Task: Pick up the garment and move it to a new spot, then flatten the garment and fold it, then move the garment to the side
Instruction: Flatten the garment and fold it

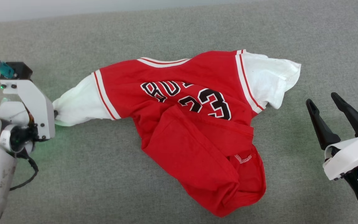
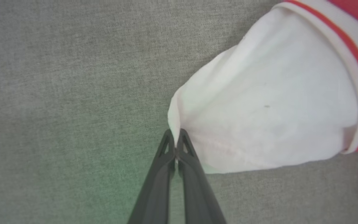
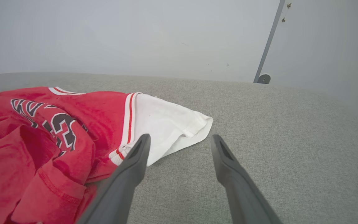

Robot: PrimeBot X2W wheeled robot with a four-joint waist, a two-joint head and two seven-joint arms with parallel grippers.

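The garment [image 1: 194, 121], a red jersey with white sleeves and black letters and numbers, lies crumpled on the grey surface, its lower half folded over itself. My left gripper [image 2: 175, 134] is shut on the edge of the garment's white sleeve [image 2: 269, 105]; from the head it sits at the far left [image 1: 54, 113], with that sleeve stretched toward it. My right gripper [image 1: 322, 104] stands open at the right, apart from the other white sleeve [image 1: 272, 77]. From the right wrist, its fingers [image 3: 138, 155] point toward that sleeve [image 3: 166, 124], with the gripper [image 3: 180, 138] holding nothing.
A grey fabric surface [image 1: 73, 174] spreads all around the garment. A pale wall [image 3: 135, 37] rises behind its far edge, and a grey post [image 3: 267, 46] stands at the back right.
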